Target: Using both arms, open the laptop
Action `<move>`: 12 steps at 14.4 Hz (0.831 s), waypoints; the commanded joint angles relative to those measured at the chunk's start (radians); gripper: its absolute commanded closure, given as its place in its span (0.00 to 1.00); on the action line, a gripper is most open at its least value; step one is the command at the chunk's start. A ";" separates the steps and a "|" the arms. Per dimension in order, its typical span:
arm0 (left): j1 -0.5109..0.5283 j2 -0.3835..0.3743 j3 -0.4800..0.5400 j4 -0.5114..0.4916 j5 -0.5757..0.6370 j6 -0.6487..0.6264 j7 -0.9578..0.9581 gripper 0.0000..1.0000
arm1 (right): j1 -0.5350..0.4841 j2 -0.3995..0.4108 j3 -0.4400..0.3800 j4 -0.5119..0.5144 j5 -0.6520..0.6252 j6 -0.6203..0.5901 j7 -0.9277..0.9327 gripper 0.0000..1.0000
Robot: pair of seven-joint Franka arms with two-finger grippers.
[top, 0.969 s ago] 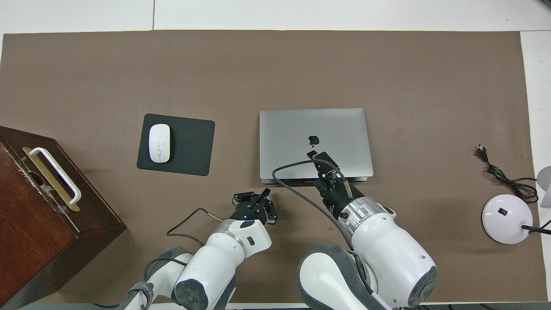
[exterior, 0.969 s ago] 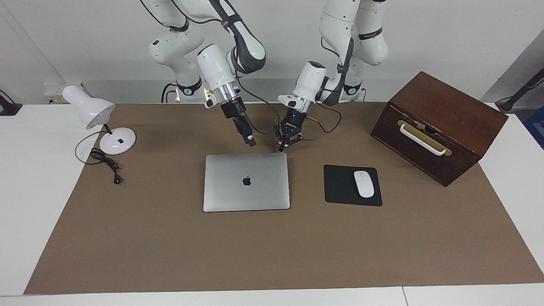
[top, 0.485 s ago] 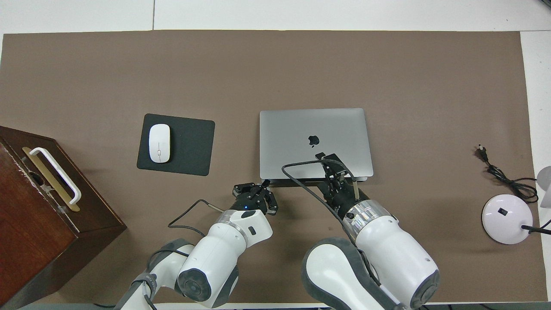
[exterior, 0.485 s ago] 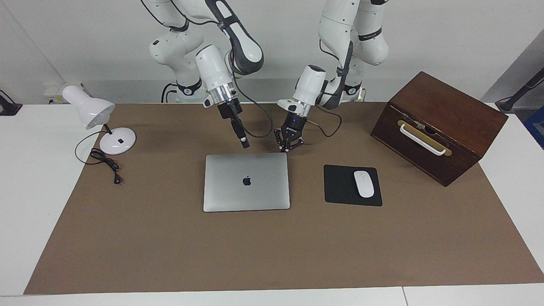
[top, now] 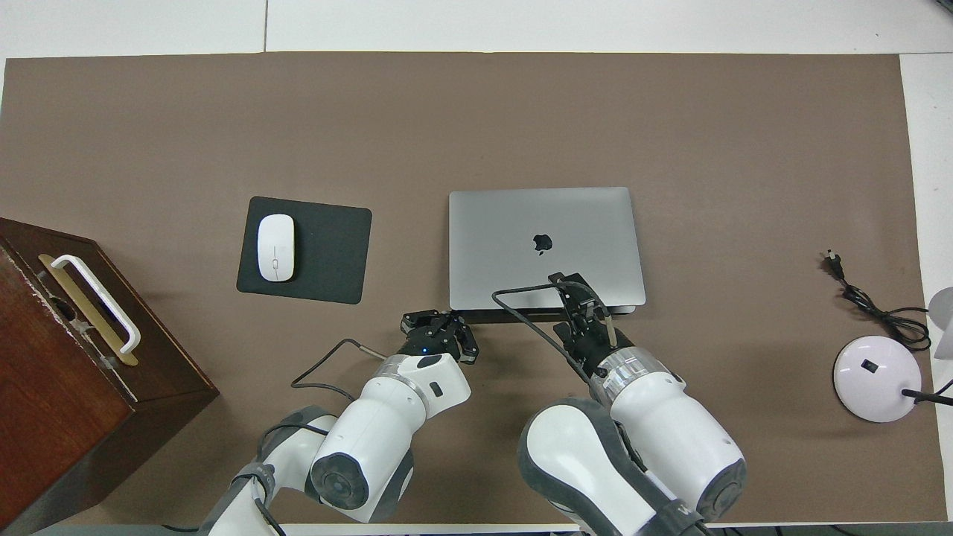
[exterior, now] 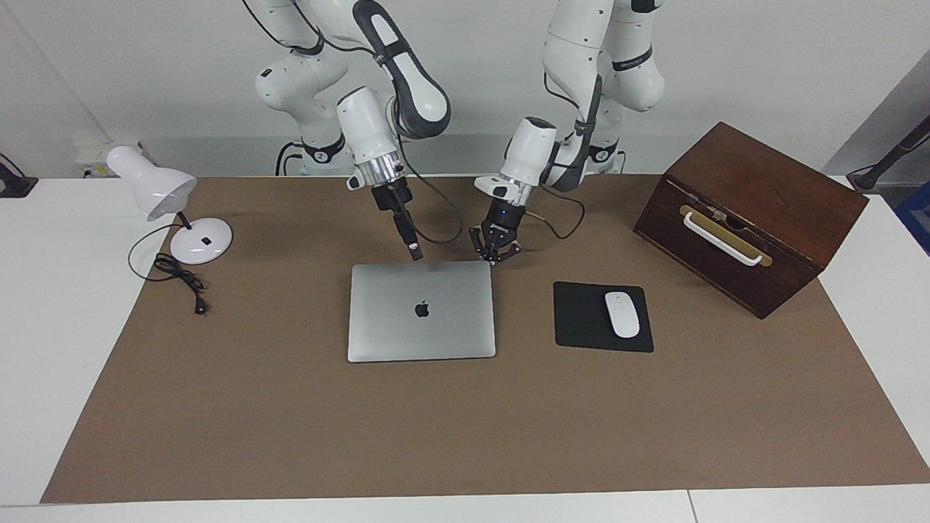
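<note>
Fingers first. The left gripper has its fingers pinched shut with nothing in them. The right gripper looks wide open to me, also empty.

The laptop is closed and flat on the brown worktop, about mid-table, with the mouse pad beside it toward the left arm's end.

Clock positions below are read off the overhead view, 12 being straight away from the robots. The laptop's long axis runs 3 to 9, so it lies broadside to both arms. From either set of fingers the lid is up at 12.

The right gripper is over the edge nearest the robots, roughly halfway along it, so that arm is the closer one. The left gripper sits just off that edge's corner at the left arm's end, over bare worktop. The lid is more at 1 o'clock from it.

From the facing view only the left tip is low, right by that edge. I can't tell if it is touching yet.

My guess is that the near edge is the one that opens, since the logo's top points that way. So the next move hinges on getting a finger under that lip and lifting toward 12 while the other arm pins the base.
</note>
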 commanded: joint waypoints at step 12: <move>0.016 0.066 -0.003 0.052 -0.017 0.018 0.026 1.00 | -0.027 0.082 -0.003 0.085 0.034 -0.026 -0.076 0.00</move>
